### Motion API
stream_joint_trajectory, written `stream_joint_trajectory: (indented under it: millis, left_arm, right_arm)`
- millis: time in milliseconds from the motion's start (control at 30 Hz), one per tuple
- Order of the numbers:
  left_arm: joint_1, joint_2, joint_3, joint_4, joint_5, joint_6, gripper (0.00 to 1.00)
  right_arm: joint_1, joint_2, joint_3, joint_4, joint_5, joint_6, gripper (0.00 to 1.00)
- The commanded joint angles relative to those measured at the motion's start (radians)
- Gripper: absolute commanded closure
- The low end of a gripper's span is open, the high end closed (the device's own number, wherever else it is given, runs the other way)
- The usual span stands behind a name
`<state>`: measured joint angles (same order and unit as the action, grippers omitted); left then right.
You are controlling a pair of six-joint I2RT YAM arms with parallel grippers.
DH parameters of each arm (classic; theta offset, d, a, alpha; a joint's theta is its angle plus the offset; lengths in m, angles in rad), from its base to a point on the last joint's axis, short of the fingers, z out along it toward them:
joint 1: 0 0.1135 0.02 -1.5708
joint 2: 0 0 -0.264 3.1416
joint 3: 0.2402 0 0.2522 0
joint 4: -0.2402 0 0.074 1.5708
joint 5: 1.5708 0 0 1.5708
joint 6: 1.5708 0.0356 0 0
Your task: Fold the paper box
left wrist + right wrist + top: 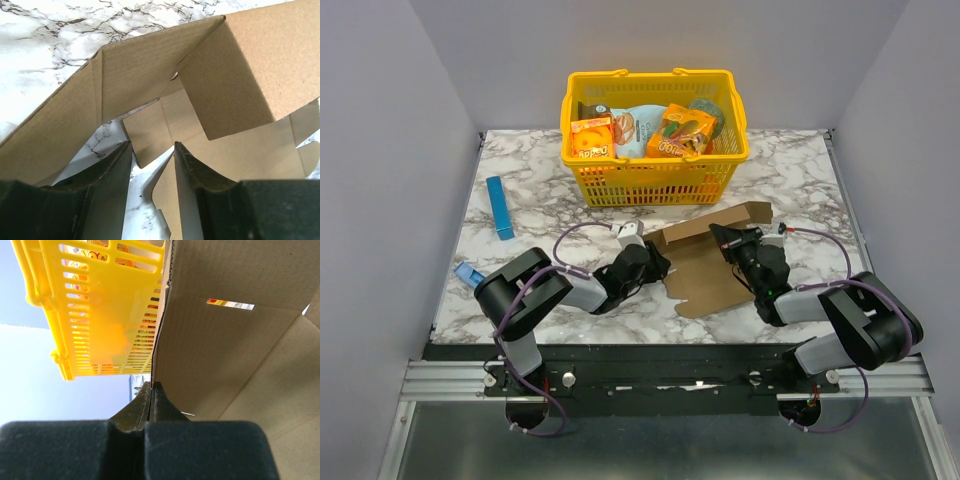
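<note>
Brown paper box (pixel 710 280) half-raised on bench (pixel 800 170); left claw (pixel 151 146) spread astride a flap, right claw (pixel 151 385) pinching its upright wall.

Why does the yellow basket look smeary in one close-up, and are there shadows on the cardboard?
Right wrist view: the yellow basket is out of focus, an orange smear glowing through its wall. Left wrist view: a raised flap of the paper box shades the panel beneath. Top view: even light, sharp.
</note>
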<state>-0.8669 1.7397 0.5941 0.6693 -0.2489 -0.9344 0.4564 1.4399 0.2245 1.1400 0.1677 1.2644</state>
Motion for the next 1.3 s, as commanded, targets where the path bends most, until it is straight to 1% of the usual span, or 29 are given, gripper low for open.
stream_joint_trajectory:
  millis: [0,133,233,367,400,433,567,733,967,1067,1100,1133,1267]
  left_arm:
    - [-0.029,-0.014,0.022,0.036,-0.047,0.016,0.55]
    - [-0.032,-0.016,0.029,0.036,-0.061,0.022,0.61]
    - [-0.032,-0.022,0.012,0.062,-0.067,0.026,0.62]
    - [-0.032,-0.032,-0.016,0.179,-0.055,0.066,0.62]
    - [-0.032,-0.032,-0.013,0.187,-0.046,0.083,0.63]
    - [-0.032,-0.032,-0.005,0.188,-0.041,0.086,0.67]
    - [-0.034,-0.035,-0.033,0.260,-0.026,0.101,0.69]
    - [-0.027,-0.016,-0.019,0.291,0.043,0.169,0.71]
    - [0.005,0.038,-0.030,0.410,0.174,0.203,0.71]
    - [0.012,0.008,-0.062,0.444,0.201,0.224,0.65]
    - [0.014,-0.024,-0.071,0.449,0.214,0.248,0.63]
    - [0.016,-0.044,-0.083,0.450,0.226,0.261,0.58]
    - [0.017,-0.161,-0.172,0.396,0.247,0.336,0.46]
  right_arm:
    - [0.008,0.004,-0.010,-0.016,-0.020,-0.022,0.99]
    - [0.008,0.002,-0.013,-0.014,-0.019,-0.023,0.99]
    - [0.008,0.001,-0.014,-0.016,-0.017,-0.025,0.99]
    - [0.007,0.011,-0.013,-0.017,-0.020,-0.025,0.99]
    - [0.008,0.013,-0.011,-0.017,-0.019,-0.023,0.99]
    - [0.008,0.014,-0.013,-0.014,-0.016,-0.017,0.99]
    - [0.008,0.002,-0.016,-0.020,-0.013,-0.023,0.99]
    - [0.008,-0.006,-0.019,-0.028,-0.008,-0.028,0.99]
    - [0.007,-0.004,-0.034,-0.033,-0.007,-0.016,0.99]
    - [0.008,0.001,-0.039,-0.022,-0.007,-0.007,0.99]
    - [0.008,0.001,-0.039,-0.023,-0.005,-0.007,0.99]
    - [0.008,-0.001,-0.039,-0.026,-0.002,-0.003,0.99]
    - [0.007,-0.012,-0.040,-0.043,0.018,0.000,0.99]
